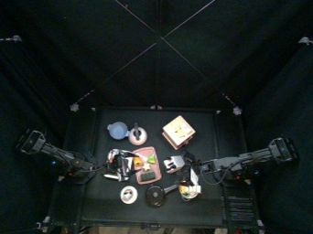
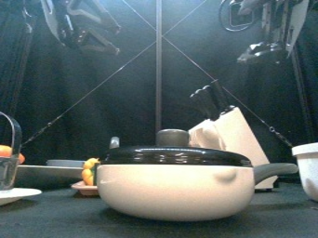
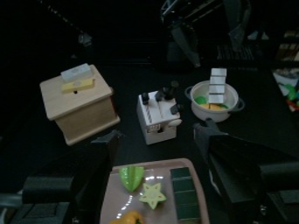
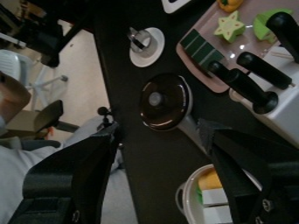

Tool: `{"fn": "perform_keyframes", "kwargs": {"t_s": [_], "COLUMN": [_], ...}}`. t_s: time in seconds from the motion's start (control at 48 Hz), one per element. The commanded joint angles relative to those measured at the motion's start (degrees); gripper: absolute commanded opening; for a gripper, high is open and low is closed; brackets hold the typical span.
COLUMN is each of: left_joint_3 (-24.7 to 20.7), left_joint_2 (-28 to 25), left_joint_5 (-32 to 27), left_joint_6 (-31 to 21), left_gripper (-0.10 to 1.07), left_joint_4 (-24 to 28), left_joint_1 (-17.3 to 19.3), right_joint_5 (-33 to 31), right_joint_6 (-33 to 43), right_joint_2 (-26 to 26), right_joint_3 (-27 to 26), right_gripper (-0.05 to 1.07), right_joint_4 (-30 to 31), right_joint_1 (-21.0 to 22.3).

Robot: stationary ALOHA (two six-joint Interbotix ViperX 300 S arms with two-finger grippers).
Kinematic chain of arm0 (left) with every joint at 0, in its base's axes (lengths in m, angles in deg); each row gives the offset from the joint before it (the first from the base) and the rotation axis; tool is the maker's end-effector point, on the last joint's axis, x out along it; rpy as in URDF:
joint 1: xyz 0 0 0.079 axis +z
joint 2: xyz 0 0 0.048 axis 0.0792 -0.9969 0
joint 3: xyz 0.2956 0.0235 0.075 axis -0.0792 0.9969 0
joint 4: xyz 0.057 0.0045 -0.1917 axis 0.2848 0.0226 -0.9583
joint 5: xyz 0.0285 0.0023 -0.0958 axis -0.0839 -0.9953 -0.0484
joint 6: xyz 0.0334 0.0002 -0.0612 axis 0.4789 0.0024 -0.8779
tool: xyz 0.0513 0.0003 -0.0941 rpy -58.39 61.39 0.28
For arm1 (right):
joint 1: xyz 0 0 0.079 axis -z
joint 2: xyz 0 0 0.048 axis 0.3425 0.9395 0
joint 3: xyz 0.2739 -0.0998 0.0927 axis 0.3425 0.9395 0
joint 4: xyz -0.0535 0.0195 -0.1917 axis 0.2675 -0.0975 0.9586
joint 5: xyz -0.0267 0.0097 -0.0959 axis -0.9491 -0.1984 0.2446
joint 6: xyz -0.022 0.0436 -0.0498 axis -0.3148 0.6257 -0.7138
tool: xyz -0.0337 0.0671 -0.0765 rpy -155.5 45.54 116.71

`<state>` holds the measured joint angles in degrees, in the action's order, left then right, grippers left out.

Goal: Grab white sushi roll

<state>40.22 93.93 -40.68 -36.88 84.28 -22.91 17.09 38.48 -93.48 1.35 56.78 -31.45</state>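
A small silvery cup with a handle stands on a small white plate (image 4: 149,54); the plate also shows in the top view (image 1: 130,194) near the table's front. My right gripper (image 4: 163,171) is open and empty, above the pot lid (image 4: 163,98) and apart from the plate. My left gripper (image 3: 158,175) is open and empty over the pink tray (image 3: 146,197), which holds a yellow star, a green piece and a dark roll. In the top view the left gripper (image 1: 110,167) and right gripper (image 1: 206,169) flank the tray.
A cream pot with a black lid (image 2: 174,181) stands at the front. A white knife block (image 3: 160,116), a wooden box (image 3: 79,105), a white bowl with food (image 3: 216,98) and a bluish cup (image 1: 117,130) crowd the table. A person sits beside the table.
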Motion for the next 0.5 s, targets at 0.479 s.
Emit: {"fn": "perform_keyframes", "kwargs": {"t_s": [0.479], "left_joint_3": [-11.6], "left_joint_2": [4.75], "left_joint_5": [-13.27], "left_joint_6": [55.9], "left_gripper": [1.0], "left_joint_4": [-67.06], "left_joint_1": [5.89], "right_joint_5": [-1.93], "right_joint_6": [-0.09], "right_joint_2": [-1.85], "right_joint_3": [-2.37], "right_gripper": [1.0], "right_joint_4": [-1.41], "right_joint_1": [0.35]}}
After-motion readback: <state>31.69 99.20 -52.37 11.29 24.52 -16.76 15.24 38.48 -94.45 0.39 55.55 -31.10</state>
